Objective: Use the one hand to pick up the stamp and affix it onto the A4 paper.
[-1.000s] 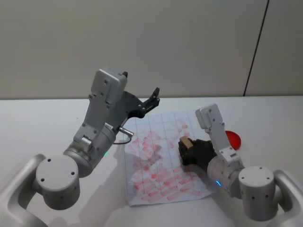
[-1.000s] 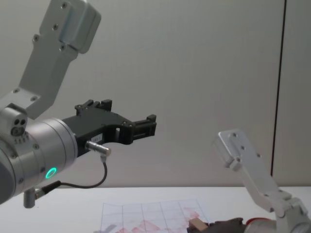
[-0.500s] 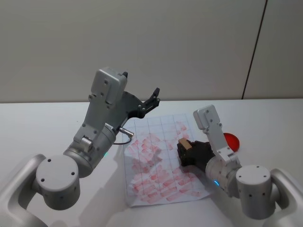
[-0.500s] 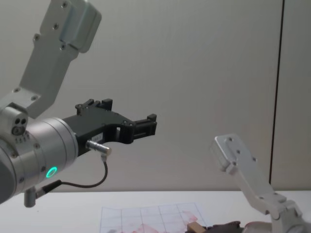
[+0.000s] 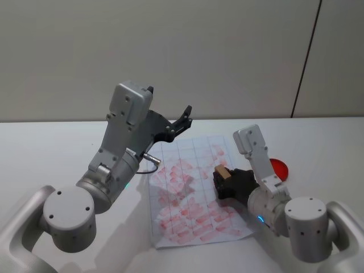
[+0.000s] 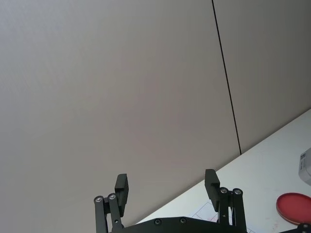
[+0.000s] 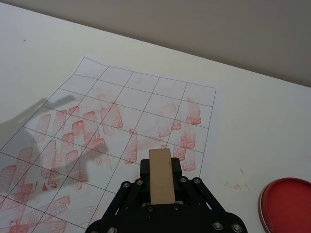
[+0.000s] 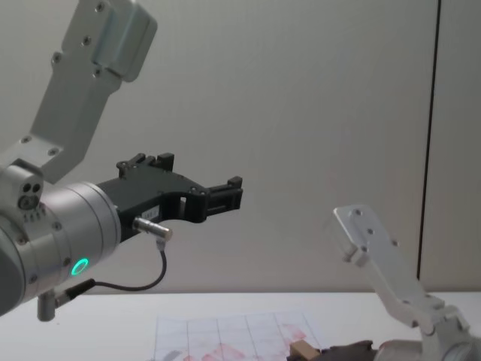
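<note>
Closest to the robot, the right tool (image 5: pixel 227 183) sits low over the right side of the paper (image 5: pixel 185 190). Its dark fingers are closed on the stamp (image 5: pixel 222 172), a small tan wooden block clamped by its sides with its top end standing up out of the grip. From the right wrist view the stamp (image 7: pixel 161 174) sits squarely between the two fingers, above a square of the grid already crowded with red marks. I cannot tell whether its lower face touches the sheet.

The paper lies flat on the white worktop (image 5: pixel 45 148), covered in red prints across most of its squares, its far rows mostly clean. Just off its right edge, beyond the right arm, lies the round red ink pad (image 5: pixel 281 167).

Farther back and higher, the left tool (image 5: pixel 183 119) is held up in the air above the paper's far left corner, pointing toward the wall (image 5: pixel 227 51). Its two fingers stand well apart with nothing between them, touching nothing.
</note>
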Robot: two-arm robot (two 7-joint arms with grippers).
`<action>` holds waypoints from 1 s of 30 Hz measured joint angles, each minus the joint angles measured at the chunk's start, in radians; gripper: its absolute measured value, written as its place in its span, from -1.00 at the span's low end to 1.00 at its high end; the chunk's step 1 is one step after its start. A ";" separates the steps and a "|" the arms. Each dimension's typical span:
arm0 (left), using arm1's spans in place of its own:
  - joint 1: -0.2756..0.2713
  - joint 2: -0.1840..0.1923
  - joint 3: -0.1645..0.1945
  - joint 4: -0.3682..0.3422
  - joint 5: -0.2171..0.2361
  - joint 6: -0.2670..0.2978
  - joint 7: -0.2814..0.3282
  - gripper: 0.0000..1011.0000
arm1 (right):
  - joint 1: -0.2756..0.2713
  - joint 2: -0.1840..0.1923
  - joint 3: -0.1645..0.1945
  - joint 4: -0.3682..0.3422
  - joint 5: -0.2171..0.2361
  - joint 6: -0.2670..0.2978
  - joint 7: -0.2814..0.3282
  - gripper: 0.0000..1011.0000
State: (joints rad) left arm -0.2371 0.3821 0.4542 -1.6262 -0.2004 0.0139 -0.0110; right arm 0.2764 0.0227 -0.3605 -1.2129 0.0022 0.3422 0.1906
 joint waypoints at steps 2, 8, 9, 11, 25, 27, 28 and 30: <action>0.000 0.000 0.000 0.000 0.000 0.000 0.000 0.98 | -0.005 0.003 0.001 -0.016 0.002 0.001 0.000 -0.56; 0.000 0.000 0.000 0.000 0.000 0.000 0.000 0.98 | -0.020 0.011 0.004 -0.063 0.012 0.000 -0.003 -0.56; 0.000 0.000 0.000 0.000 0.000 0.000 0.000 0.98 | -0.022 0.012 0.005 -0.071 0.014 -0.002 -0.003 -0.56; 0.000 0.000 0.000 0.000 0.000 0.000 0.000 0.98 | -0.024 0.015 0.009 -0.100 0.021 -0.013 -0.007 -0.56; 0.000 0.000 0.000 0.000 0.000 0.000 0.000 0.98 | -0.039 0.034 0.042 -0.270 0.067 -0.056 -0.072 -0.56; 0.000 0.000 0.000 0.000 0.000 0.000 0.000 0.98 | -0.041 0.039 0.050 -0.289 0.072 -0.056 -0.089 -0.56; 0.000 0.000 0.000 0.000 0.000 0.000 0.000 0.98 | -0.041 0.040 0.053 -0.294 0.073 -0.054 -0.095 -0.56; 0.000 0.000 0.000 0.000 0.000 0.000 0.000 0.98 | -0.042 0.043 0.059 -0.303 0.076 -0.050 -0.109 -0.56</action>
State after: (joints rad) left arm -0.2372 0.3821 0.4542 -1.6262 -0.2004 0.0138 -0.0109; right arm 0.2346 0.0660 -0.3017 -1.5154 0.0783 0.2919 0.0812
